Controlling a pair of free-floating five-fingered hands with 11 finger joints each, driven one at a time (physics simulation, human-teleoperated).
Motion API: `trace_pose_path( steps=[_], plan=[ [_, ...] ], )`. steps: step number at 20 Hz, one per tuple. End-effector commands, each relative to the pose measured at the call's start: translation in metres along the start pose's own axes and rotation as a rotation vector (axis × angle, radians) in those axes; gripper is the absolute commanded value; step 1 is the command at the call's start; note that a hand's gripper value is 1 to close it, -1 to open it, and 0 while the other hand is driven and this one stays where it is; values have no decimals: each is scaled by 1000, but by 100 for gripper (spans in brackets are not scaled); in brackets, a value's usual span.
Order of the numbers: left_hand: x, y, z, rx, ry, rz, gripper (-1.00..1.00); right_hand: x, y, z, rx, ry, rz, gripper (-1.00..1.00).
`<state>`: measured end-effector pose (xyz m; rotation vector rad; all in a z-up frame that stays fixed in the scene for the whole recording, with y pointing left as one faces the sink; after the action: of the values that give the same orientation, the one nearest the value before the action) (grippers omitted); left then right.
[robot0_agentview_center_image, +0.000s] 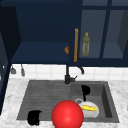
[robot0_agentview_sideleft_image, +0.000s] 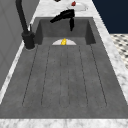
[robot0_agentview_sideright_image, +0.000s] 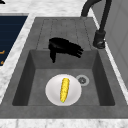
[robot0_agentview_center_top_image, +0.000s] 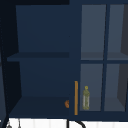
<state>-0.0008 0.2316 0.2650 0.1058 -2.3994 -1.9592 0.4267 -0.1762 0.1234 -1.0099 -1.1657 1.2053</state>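
Over the sink basin (robot0_agentview_sideright_image: 100, 82) the right hand (robot0_agentview_sideright_image: 63, 47) hovers with fingers straight and relaxed above the corn cob (robot0_agentview_sideright_image: 64, 89) lying on a white plate (robot0_agentview_sideright_image: 52, 93), a light, stiff, bumpy thing best pinched across its middle, while the left hand (robot0_agentview_center_image: 34, 117), fingers apparently curled, idles at the near-left rim.

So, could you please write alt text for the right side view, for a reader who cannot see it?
A black hand hovers with relaxed fingers over the far edge of a grey sink basin. Below it, a yellow corn cob lies on a white plate beside the drain. A black faucet stands at right.
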Motion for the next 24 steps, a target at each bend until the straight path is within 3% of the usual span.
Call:
trace_pose_path(
  steps=[1,13,19,24],
  plan=[
    [0,0,0,0,0,0,0,-8,-10,-28,18,-3,-27,-100],
    [0,0,0,0,0,0,0,-18,-26,-127,-13,-1,-5,-100],
    [0,0,0,0,0,0,0,-13,-27,-177,-2,-15,19,-100],
    [0,0,0,0,0,0,0,-5,-31,-213,28,-19,9,-100]
  ],
)
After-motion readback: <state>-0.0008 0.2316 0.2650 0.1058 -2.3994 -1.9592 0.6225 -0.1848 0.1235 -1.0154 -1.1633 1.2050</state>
